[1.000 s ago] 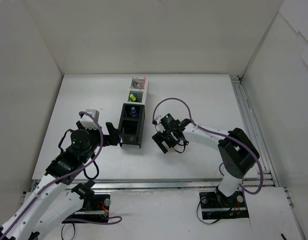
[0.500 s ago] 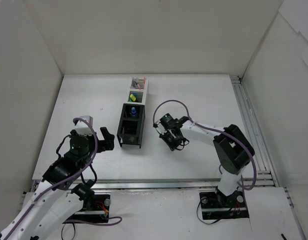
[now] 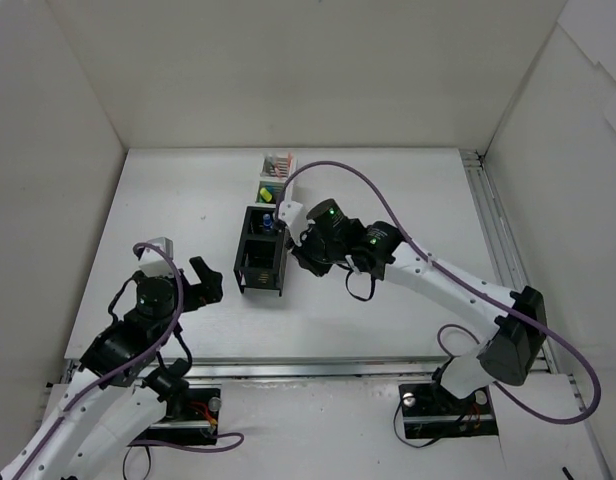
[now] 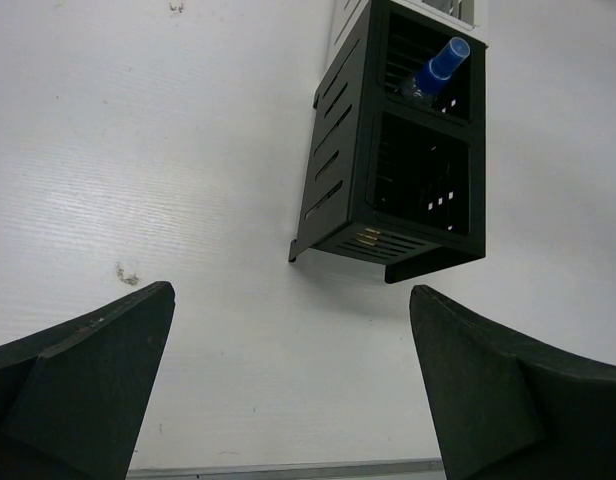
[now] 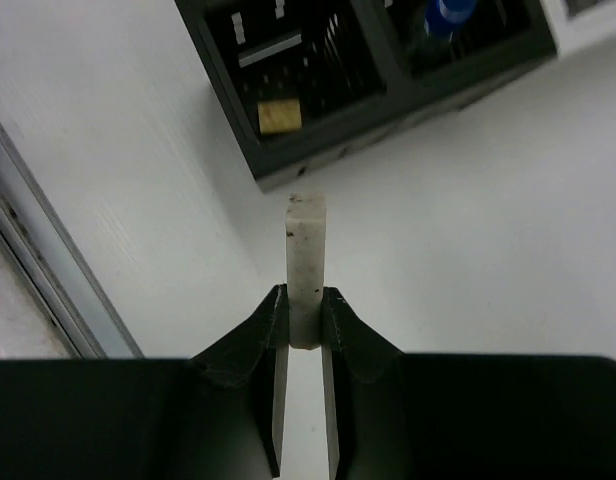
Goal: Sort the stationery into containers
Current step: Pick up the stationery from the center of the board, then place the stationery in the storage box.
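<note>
My right gripper (image 5: 306, 300) is shut on a small beige eraser block (image 5: 307, 250), which stands upright between the fingers, just short of the black containers (image 5: 318, 150). The nearer black compartment holds another eraser (image 5: 280, 115); the one behind it holds a blue-capped bottle (image 5: 448, 12). In the top view, the right gripper (image 3: 296, 250) hangs beside the black boxes (image 3: 260, 275), which stand in a row with the white ones (image 3: 288, 172) behind them. My left gripper (image 3: 203, 285) is open and empty, left of the boxes, and its fingers (image 4: 88, 380) frame bare table.
The white compartments hold a yellow-and-green highlighter (image 3: 266, 193) and red pens (image 3: 279, 160). White walls enclose the table on three sides. A metal rail (image 3: 498, 240) runs down the right edge, and another along the near edge (image 4: 288, 470).
The right gripper closed on the eraser on the table, lifted it and swung left to the black boxes. The left arm drew back, down and left, away from the boxes.
</note>
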